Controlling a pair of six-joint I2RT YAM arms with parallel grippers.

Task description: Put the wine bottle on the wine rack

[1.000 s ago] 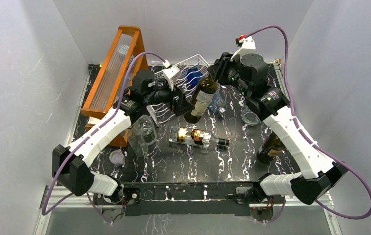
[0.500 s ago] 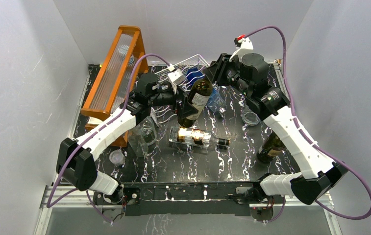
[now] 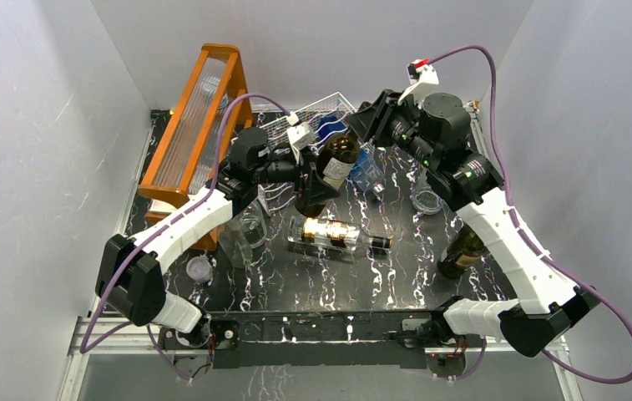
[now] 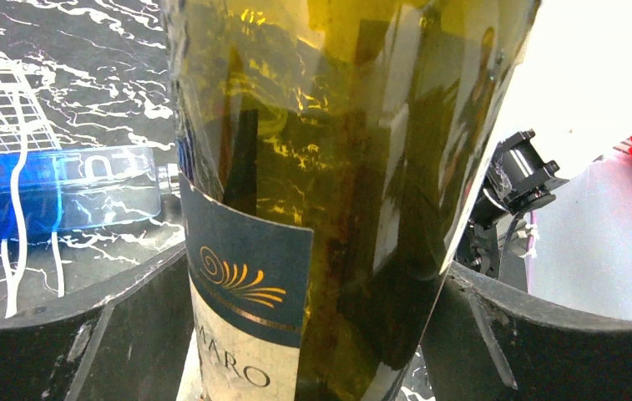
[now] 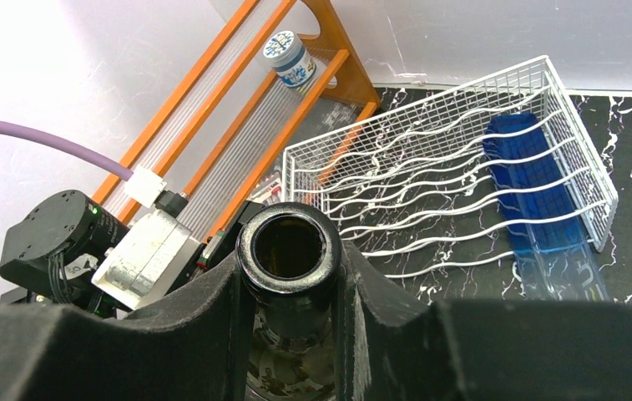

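The wine bottle (image 3: 336,170) is dark green with a blue-and-cream label and hangs tilted above the table, in front of the wine rack (image 3: 330,111). My right gripper (image 3: 361,131) is shut on its neck, just below the open mouth (image 5: 289,245), with a finger pressed on each side. My left gripper (image 3: 316,180) reaches in from the left around the lower body. In the left wrist view the bottle (image 4: 337,167) fills the space between the two fingers, and both touch the glass. The white wire rack (image 5: 429,171) lies beyond the bottle mouth.
A blue bottle (image 5: 538,188) lies in the rack's right side. The tall orange frame (image 3: 196,117) stands at the left. On the black marble table lie a clear bottle (image 3: 339,233), a glass jar (image 3: 244,227), a dark bottle (image 3: 462,251) and small cups (image 3: 425,201).
My left gripper has moved right to the bottle's body and its jaws have narrowed onto it. The right arm has carried the bottle a little left and up.
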